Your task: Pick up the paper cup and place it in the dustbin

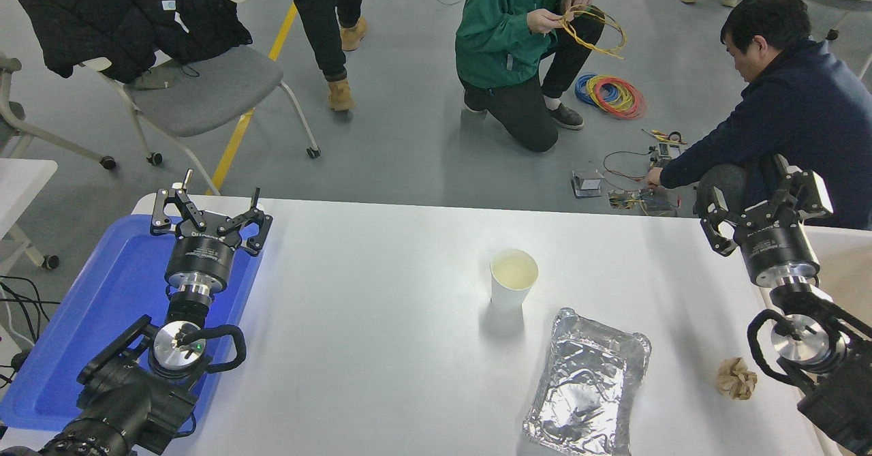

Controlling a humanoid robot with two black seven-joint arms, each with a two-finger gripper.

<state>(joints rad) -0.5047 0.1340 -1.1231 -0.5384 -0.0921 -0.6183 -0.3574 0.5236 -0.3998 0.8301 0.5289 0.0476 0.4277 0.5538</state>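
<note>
The small white tapered paper cup (514,279) stands upright near the middle of the white table (381,285), well apart from both arms. Just beside it, toward the table's near edge, lies a crinkled silver foil bag (587,384), and a crumpled brown paper ball (736,378) sits close to the right edge. The right gripper (761,200) hovers at the table's far right corner, its fingers spread and empty. The left gripper (207,213) is parked over the flat blue tray (116,292) at the left edge, also spread wide. The beige dustbin (848,265) shows only partly beyond the right edge (mostly hidden by the arm). The cup looks light and thin-walled: a hard squeeze could crush it, an off-centre approach could tip it toward the foil bag.
</note>
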